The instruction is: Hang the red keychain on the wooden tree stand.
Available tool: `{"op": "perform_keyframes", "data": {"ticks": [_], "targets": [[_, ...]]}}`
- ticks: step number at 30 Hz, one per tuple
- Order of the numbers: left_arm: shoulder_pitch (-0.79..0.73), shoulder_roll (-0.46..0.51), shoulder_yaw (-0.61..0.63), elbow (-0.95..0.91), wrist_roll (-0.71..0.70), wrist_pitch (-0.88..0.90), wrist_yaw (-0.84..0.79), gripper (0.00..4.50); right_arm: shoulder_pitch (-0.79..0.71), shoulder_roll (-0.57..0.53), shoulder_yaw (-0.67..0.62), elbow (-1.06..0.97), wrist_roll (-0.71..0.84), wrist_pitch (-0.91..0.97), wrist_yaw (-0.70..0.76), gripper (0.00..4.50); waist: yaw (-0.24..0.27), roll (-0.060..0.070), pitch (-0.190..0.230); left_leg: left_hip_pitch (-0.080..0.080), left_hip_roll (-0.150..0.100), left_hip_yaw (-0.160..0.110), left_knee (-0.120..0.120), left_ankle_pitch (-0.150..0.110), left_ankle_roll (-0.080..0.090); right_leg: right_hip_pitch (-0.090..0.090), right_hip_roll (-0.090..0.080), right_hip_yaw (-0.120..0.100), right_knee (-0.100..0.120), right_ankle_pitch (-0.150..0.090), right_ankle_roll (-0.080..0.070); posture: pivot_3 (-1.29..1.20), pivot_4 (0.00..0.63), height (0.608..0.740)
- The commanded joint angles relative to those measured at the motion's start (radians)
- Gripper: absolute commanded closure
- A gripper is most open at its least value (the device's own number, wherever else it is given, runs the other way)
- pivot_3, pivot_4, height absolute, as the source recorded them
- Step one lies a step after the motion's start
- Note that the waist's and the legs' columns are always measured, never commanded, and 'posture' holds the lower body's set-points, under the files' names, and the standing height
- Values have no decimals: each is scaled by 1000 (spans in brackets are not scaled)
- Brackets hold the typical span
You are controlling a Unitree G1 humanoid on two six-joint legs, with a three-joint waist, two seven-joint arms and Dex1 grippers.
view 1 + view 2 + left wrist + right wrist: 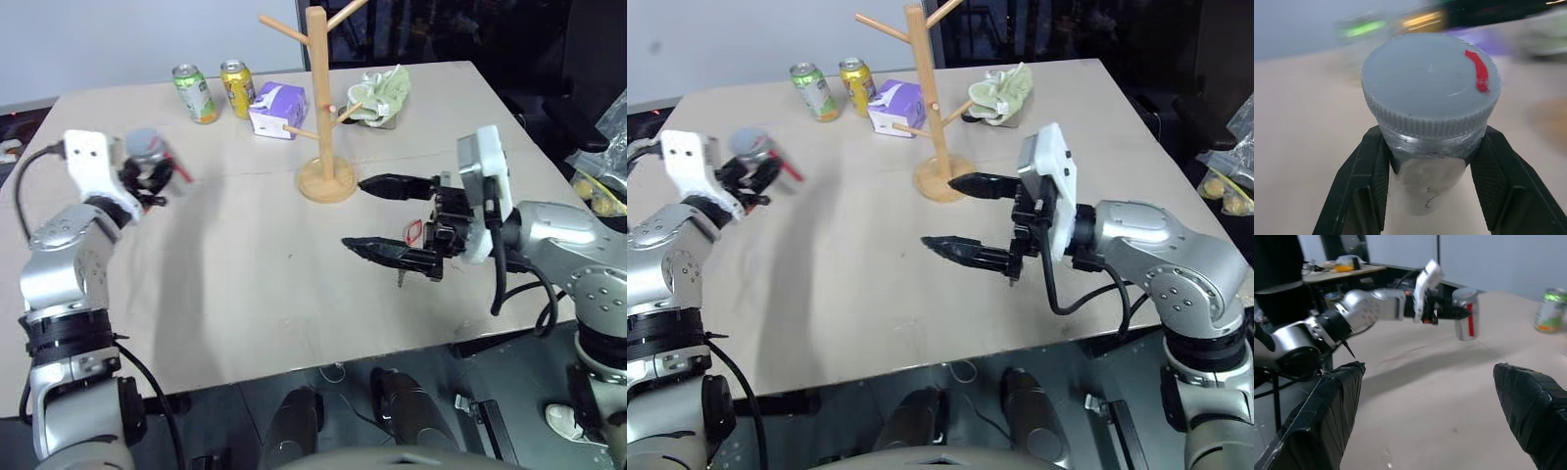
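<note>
Over the tan surface, the left end effector is clamped on a grey-lidded can held clear at far left, while the wooden stand waits mid-surface. Rightward, the right end effector has its fingers spread wide, the red keychain lying on the table below it. Hanging it well likely means raising the loop over a slanted peg without bumping the stand.

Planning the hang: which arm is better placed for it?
Right: the right gripper is open beside the wooden tree stand, the red keychain lying on the table below it; the left gripper is shut on a silver can.
</note>
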Motion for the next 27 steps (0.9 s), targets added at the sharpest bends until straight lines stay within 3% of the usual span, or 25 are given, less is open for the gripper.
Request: {"op": "perform_keyframes", "data": {"ticks": [1, 14, 16, 21, 27], "targets": [[-33, 34, 64, 77, 51, -63, 134, 2735, -23, 9, 10, -1, -25, -34, 14, 0, 6, -1, -1, -1, -1, -1, 0, 0, 0, 0, -1, -1, 0, 0, 0, 0, 150, 740], [-108, 37, 74, 299, 65, -135, 221, 2735, 37, -9, -1, 9, -92, -60, 21, 0, 28, -3, -2, -4, -3, -5, 1, 0, 0, 0, -5, -6, -1, 0, 0, 0, 150, 740], [-122, 40, 75, 320, 63, -141, 221, 1707, 41, -7, -1, 4, -95, -60, 15, 0, 26, -3, -2, -3, -2, -5, 1, 0, 0, 0, -5, -7, 0, 0, 0, 0, 150, 740], [-140, 39, 93, 341, 46, -134, 234, 109, 48, -7, -2, 2, -98, -61, 6, 0, 22, -3, -2, -3, -2, -5, 1, 0, 0, 0, -5, -7, 0, 0, 0, 0, 150, 740], [-127, 37, 100, 285, 43, -122, 257, 109, 46, -9, -6, 3, -90, -58, 1, 0, 23, -3, -2, -3, -2, -5, 1, 0, 0, 0, -5, -7, 0, 1, -1, 0, 150, 740]]}}
